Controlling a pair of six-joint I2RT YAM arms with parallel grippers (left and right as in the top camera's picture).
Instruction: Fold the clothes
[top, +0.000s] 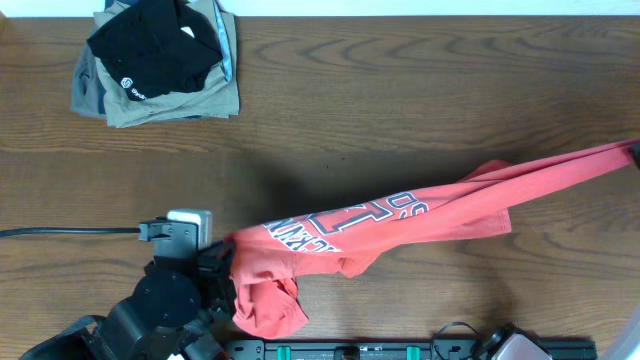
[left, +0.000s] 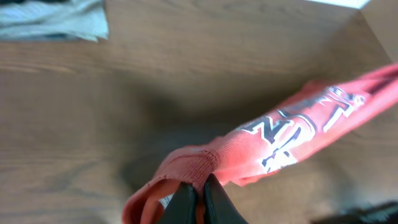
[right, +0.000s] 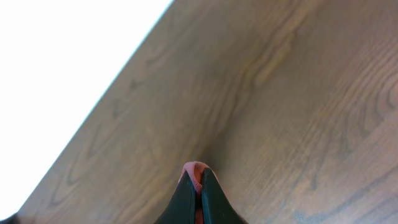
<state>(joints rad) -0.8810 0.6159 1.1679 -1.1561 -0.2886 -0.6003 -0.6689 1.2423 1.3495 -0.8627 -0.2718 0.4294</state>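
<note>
Overhead: red-orange T-shirt (top: 400, 215) strung out as a twisted band, well apart from the stack of folded garments (top: 160, 65), one end at the left gripper (top: 222, 258). Left wrist: jaws clamped on a ribbed edge of the shirt. Right wrist: right gripper (right: 199, 182) pinched shut on a small red tip, farthest from the stack. Risk: the thin pinch may slip under tension, and twisted cloth would likely fold crooked

Brown wood-grain table (top: 400, 90), evenly lit
</note>
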